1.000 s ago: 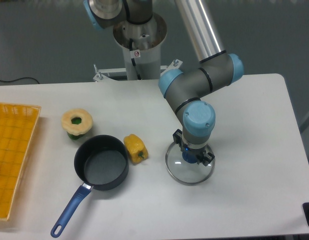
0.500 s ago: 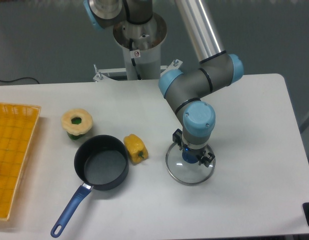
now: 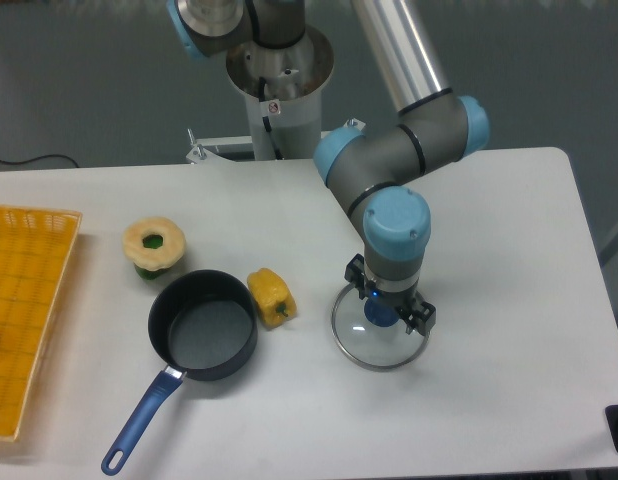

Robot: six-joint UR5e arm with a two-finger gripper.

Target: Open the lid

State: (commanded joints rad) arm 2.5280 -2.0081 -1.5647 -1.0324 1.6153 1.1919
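The round glass lid [image 3: 354, 340] with its blue knob [image 3: 380, 314] lies flat on the white table, to the right of the saucepan and apart from it. The dark blue saucepan [image 3: 203, 326] stands uncovered, its long blue handle pointing to the front left. My gripper [image 3: 387, 297] points straight down over the lid's knob. Its black fingers [image 3: 420, 318] stand on either side of the knob, spread wider than it, so it looks open. The wrist hides the back part of the lid.
A yellow pepper [image 3: 272, 296] lies just right of the saucepan. A yellow and green ring-shaped toy [image 3: 154, 245] sits behind the pan. An orange basket [image 3: 24, 300] stands at the left edge. The robot base [image 3: 279, 80] is at the back.
The arm's wrist has shifted slightly, seeming to lift a little over the lid. The lid and the saucepan have not moved.
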